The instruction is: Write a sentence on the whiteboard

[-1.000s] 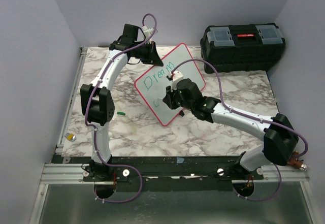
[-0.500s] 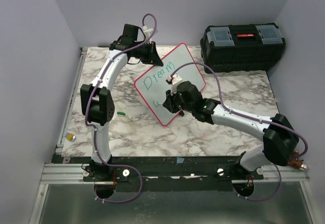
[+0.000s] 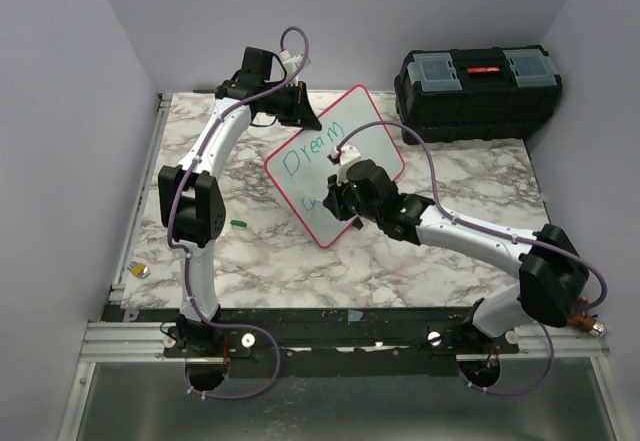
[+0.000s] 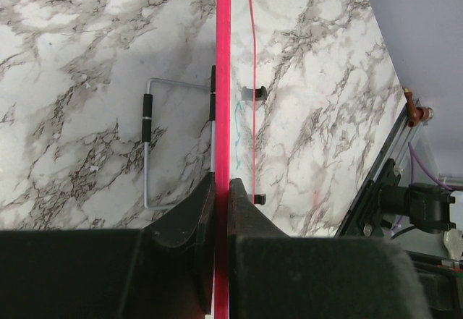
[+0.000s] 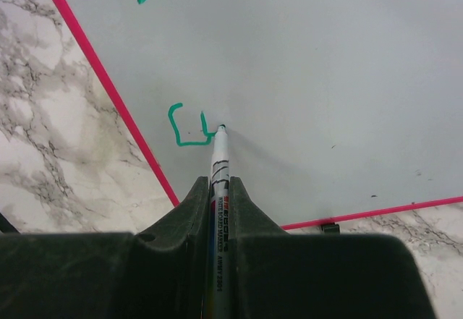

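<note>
Centre of the overhead view, the whiteboard point(image 3: 345, 111) sits askew. The left gripper point(image 4: 221, 189) is clamped on its rim, presumably to steady it. The right gripper point(image 5: 219, 189) pinches a marker point(image 5: 219, 152) — tip on the board, the sentence point(image 5: 184, 127) unfinished.

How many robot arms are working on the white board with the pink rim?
2. The left gripper clamps the far edge of the pink-rimmed white whiteboard. The right gripper holds a white marker pen, its tip on the board beside the green letters.

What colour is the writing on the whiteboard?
Green writing on the whiteboard, clearest in the right wrist view beside the marker tip.
</note>
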`<state>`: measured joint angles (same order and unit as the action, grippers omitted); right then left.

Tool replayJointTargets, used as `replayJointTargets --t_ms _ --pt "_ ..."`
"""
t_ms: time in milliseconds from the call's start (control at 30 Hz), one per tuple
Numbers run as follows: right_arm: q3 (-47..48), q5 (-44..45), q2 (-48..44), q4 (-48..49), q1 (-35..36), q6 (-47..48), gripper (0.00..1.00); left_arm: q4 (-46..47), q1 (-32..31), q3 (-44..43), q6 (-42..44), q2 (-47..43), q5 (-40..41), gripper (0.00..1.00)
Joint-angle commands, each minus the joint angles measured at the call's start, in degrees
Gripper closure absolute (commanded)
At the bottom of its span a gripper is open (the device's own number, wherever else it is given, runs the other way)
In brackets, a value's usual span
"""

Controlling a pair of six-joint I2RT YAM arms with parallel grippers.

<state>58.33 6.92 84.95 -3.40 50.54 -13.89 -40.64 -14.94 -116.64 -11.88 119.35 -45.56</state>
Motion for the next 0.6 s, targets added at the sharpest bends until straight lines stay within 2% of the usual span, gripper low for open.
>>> replayJointTargets --t_ms 0,200,567 --pt "3.8 3.3 1.3 -0.8 0.1 0.3 0.99 -2.0 -1.1 0.8 2.7 -0.6 1.9 1.00" --pt "5.6 -0.2 2.5 -0.5 0.1 0.7 0.99 -2.0 -1.1 0.8 2.7 -0.5 1.7 1.00" --pt "2.6 -3.9 2.1 0.1 0.1 0.4 0.99 -2.1 -1.1 0.7 2.8 -0.5 1.8 1.00"
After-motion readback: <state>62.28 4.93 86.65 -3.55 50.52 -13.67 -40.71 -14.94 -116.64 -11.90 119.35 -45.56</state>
